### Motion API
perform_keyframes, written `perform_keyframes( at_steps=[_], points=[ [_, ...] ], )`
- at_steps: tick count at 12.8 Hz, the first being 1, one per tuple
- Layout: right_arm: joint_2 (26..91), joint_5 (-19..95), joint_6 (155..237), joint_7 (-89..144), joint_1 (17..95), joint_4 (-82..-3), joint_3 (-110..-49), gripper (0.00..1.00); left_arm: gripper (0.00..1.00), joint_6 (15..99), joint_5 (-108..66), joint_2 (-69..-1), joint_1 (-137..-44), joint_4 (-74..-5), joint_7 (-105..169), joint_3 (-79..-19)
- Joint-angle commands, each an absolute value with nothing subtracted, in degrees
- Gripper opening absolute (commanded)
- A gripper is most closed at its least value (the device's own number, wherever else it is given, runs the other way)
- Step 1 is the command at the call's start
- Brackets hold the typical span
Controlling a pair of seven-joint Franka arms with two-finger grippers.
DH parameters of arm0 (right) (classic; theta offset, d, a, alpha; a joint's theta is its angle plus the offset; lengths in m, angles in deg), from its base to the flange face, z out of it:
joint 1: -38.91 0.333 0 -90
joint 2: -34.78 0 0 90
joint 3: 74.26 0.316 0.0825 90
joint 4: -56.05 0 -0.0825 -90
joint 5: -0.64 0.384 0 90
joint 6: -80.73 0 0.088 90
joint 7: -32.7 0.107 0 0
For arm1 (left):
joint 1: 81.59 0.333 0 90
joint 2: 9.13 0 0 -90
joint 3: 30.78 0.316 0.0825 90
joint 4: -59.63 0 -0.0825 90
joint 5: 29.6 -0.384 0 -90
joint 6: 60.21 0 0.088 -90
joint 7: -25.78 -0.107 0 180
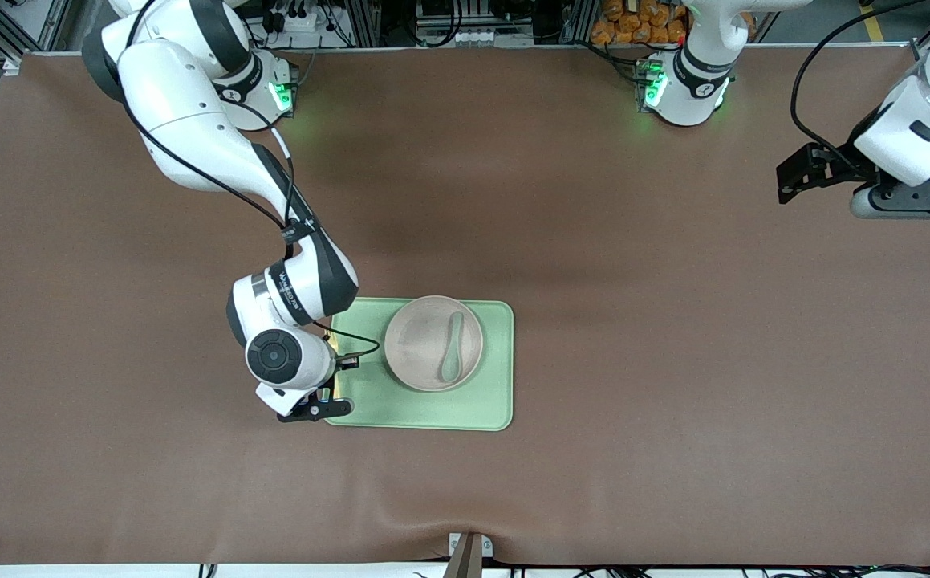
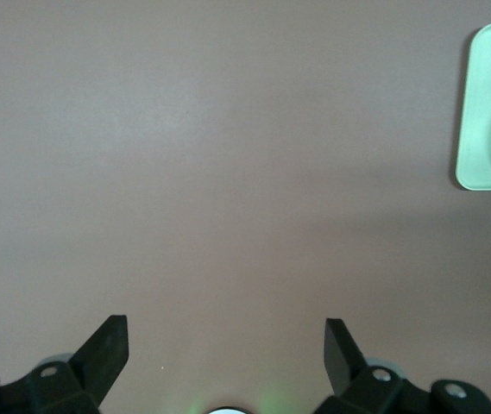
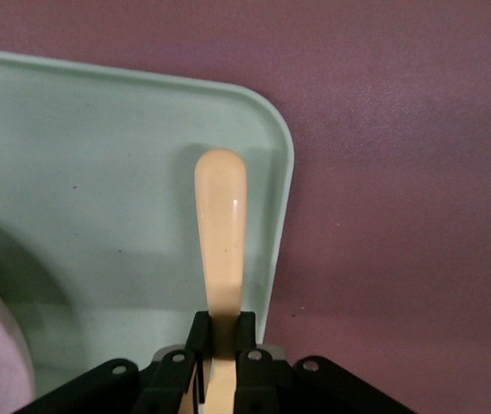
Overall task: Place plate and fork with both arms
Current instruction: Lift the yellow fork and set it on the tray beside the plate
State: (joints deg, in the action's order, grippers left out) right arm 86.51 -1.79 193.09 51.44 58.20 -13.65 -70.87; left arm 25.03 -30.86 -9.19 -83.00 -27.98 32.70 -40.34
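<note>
The right gripper (image 3: pixel 222 362) is clamped on the fork (image 3: pixel 221 237), low over the tray (image 1: pixel 420 413) edge at the right arm's end, the handle lying just inside the rim. The plate (image 1: pixel 424 341) sits on the tray beside it, touching nothing but a spoon (image 1: pixel 452 347) lying in it. Bare table (image 1: pixel 673 321) runs wide all round the tray. The left gripper (image 2: pixel 226 354) waits over the table's left-arm end, fingers apart, well clear of the tray

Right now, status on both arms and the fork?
Right end effector shut on fork, over tray edge. Left end effector open, waiting. Plate on tray, spoon in it.
</note>
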Motion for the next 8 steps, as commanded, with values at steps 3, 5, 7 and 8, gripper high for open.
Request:
perform_keyframes(
  at_steps=[3, 5, 7, 8],
  points=[
    [86.2, -1.1, 196.0, 58.1, 60.1, -15.8, -70.3, 0.0, 1.0, 25.0, -30.1, -9.2, -82.1, -27.4, 32.7, -40.6],
    [86.1, -1.1, 198.1, 58.0, 60.1, -17.7, -70.3, 0.0, 1.0, 25.0, -30.2, -9.7, -80.5, -27.4, 32.6, -40.3],
    [86.1, -1.1, 200.9, 59.2, 60.1, -19.5, -70.3, 0.0, 1.0, 24.2, -30.2, -11.0, -80.2, -27.6, 33.7, -40.4],
    [86.1, -1.1, 201.0, 59.7, 60.2, -19.5, -70.3, 0.0, 1.0, 24.2, -30.4, -10.9, -80.3, -27.5, 33.5, -40.4]
  ],
)
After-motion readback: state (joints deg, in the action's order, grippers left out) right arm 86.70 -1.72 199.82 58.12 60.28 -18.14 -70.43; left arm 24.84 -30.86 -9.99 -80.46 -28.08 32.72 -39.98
